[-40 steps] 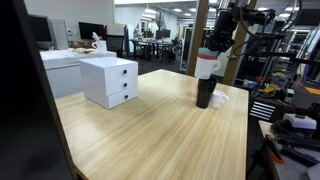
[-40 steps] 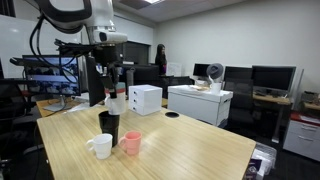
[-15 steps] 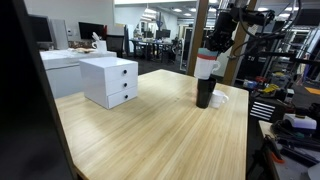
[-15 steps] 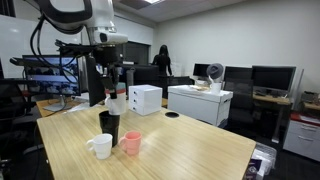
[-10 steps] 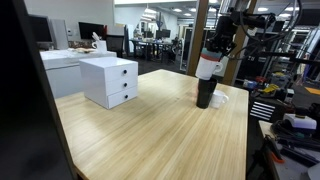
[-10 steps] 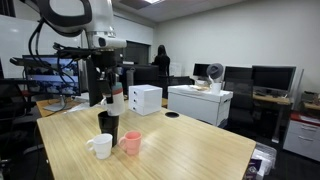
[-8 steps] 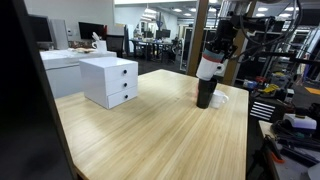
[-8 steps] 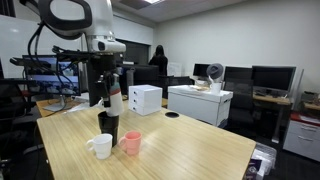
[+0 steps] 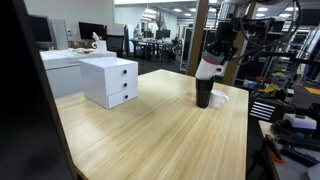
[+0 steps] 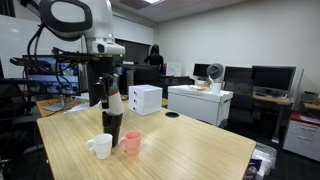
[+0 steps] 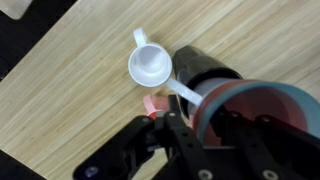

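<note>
**Red-banded cup poised over black tumbler on office desk**

A robot arm holds its jaws around the wall of a white cup with a red band, which sits tilted directly above a black tumbler near the far edge of a pale wooden desk. One jaw is inside the cup and the other outside its wall, but the pictures do not show whether they press on it or stand slightly clear, nor whether the cup's base touches the tumbler's rim. In the wrist view the cup's blue-green rim fills the lower right of the picture, with the tumbler just beyond it. A white mug stands just beside the tumbler, its handle pointing away from the tumbler. A pink cup stands next to the mug in front of the tumbler. A white drawer unit stands well apart on the same desk.
</note>
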You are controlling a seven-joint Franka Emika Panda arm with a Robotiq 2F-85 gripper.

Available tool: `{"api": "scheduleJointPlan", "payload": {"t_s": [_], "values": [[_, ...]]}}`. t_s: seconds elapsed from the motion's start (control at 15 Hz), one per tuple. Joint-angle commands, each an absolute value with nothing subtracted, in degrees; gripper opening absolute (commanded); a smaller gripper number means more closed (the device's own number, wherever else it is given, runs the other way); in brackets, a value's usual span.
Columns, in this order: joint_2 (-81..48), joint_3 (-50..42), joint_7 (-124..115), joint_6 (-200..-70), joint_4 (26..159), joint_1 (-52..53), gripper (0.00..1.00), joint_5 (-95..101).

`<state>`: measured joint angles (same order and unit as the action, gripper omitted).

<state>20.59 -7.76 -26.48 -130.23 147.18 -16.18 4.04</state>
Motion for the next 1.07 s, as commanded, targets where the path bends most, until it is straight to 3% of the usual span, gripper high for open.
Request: {"api": "scheduleJointPlan", "payload": {"t_s": [0.0, 0.13, 0.33, 0.47, 0.67, 1.0], "values": [[20.71, -7.32, -25.03, -128.58, 147.05, -16.2, 0.07, 3.8], [20.63, -7.24, -25.12, -127.6, 146.78, -16.18, 0.01, 3.72], [20.46, -7.24, -24.93, -125.77, 146.57, -16.14, 0.02, 3.77], [20.8, -7.23, -24.44, -125.04, 146.73, -16.02, 0.33, 3.89], [22.58, -6.97, -23.63, -122.67, 145.65, -15.66, 0.51, 3.92], [25.33, -7.15, -21.28, -118.4, 141.43, -14.95, 0.88, 3.41]]}}
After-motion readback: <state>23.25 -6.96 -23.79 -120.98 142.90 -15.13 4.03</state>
